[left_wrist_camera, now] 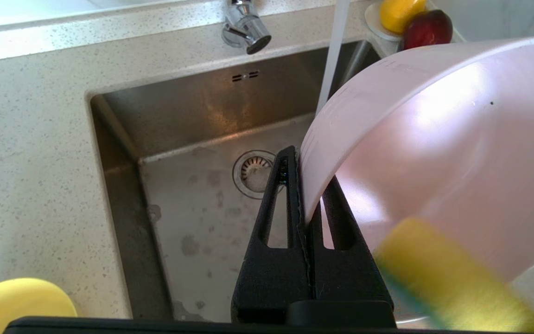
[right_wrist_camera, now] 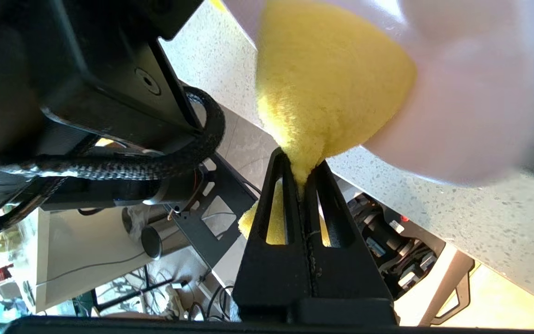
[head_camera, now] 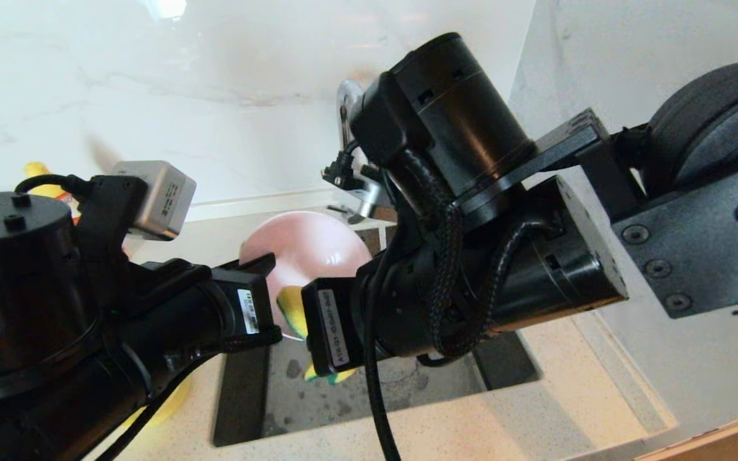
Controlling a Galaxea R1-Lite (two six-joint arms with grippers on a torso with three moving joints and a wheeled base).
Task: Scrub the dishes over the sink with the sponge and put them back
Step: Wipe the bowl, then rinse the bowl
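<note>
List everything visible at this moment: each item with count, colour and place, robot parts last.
pink bowl: one, pink, held tilted over the sink
sponge: one, yellow with green side, against the pink bowl
sink: one, steel, set in the speckled counter
tap: one, chrome, behind the sink
yellow bowl: one, yellow, on the counter beside the sink
saucer of fruit: one, white, at the sink's far corner
left gripper: black, shut on the pink bowl's rim
right gripper: black, shut on the sponge

Sponge (left_wrist_camera: 452, 278) blurred, cut off; arms hide most of sink (head_camera: 401, 390).
</note>
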